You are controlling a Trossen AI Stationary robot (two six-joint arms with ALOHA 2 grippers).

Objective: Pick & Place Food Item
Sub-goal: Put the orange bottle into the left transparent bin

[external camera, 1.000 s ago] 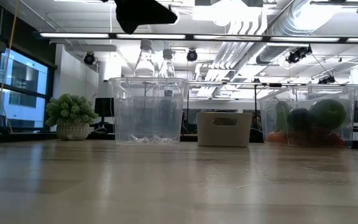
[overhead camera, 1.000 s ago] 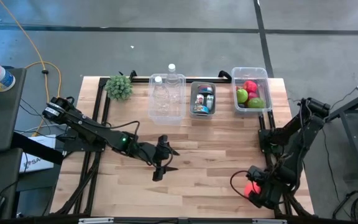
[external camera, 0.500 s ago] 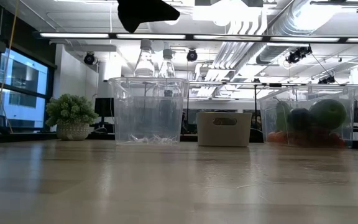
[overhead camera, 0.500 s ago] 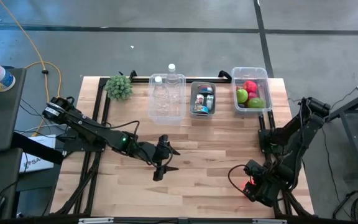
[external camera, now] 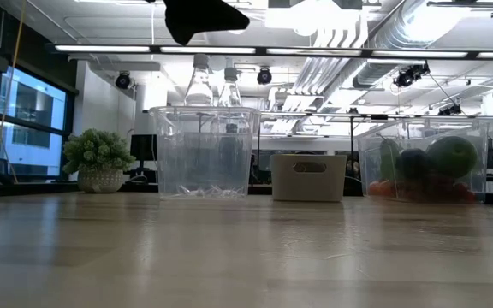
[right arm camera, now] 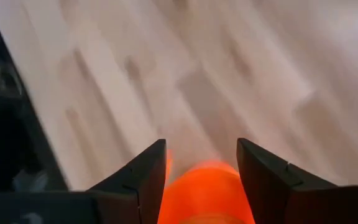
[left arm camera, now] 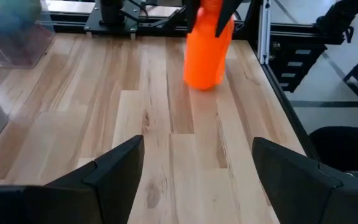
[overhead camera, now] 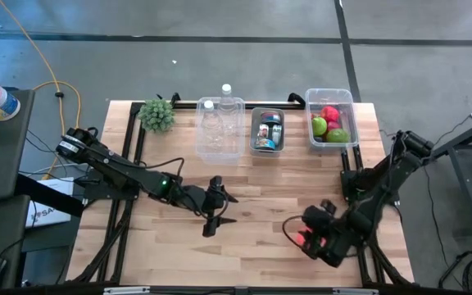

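Note:
An orange food item (left arm camera: 205, 53) is near the table's front right, between the fingers of my right gripper (overhead camera: 306, 239), which is shut on it. In the right wrist view the item (right arm camera: 207, 186) fills the gap between the two dark fingers. My left gripper (overhead camera: 229, 211) hangs open over the middle of the table and points toward the item, with bare wood between its fingers (left arm camera: 197, 149). A clear bin (overhead camera: 332, 123) at the far right holds red and green fruit. My right gripper pinches the orange item's upper end (left arm camera: 209, 15) between its two fingers, coming steeply from above. The item hangs below the fingers, roughly upright. Whether its lower end (left arm camera: 201, 84) touches the wood, I cannot tell.
Along the far edge stand a small green plant (overhead camera: 156, 115), a clear bin with bottles (overhead camera: 220, 131) and a grey bin with cans (overhead camera: 267, 131). Black frame rails run along the table's right side (left arm camera: 272, 56). Bare wood lies between the two grippers.
My right gripper has gone toward the table's left along the near edge, turning as it went. The orange item has gone with it.

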